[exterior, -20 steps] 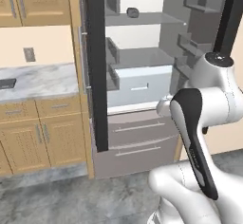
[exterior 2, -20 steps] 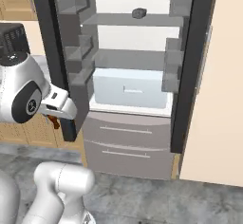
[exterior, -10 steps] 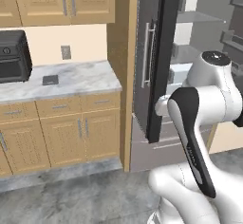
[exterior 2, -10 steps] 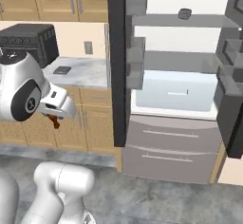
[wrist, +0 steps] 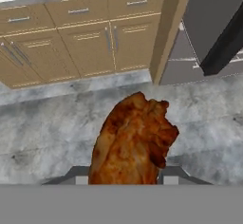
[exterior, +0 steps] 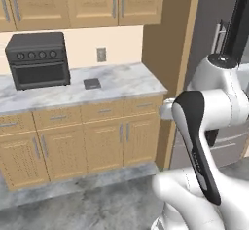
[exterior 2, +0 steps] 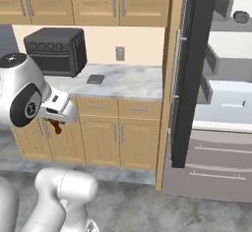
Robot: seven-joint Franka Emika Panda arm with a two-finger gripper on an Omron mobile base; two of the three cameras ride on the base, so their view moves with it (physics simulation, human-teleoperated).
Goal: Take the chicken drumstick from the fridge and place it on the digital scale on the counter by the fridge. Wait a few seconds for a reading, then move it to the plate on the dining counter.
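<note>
Arm: white with dark joints, folded close to its own base, elbow raised, hand pointing down and forward.
Gripper (exterior 2: pixel 57 126): clamped on the chicken drumstick (wrist: pixel 133 144), jaws drawn in against its sides.
Fingers: mostly hidden by the meat in the hand view; a light finger base shows at either side of its lower end.
Grip: the drumstick sticks out ahead of the fingertips, hanging just below the hand in the right base view.
</note>
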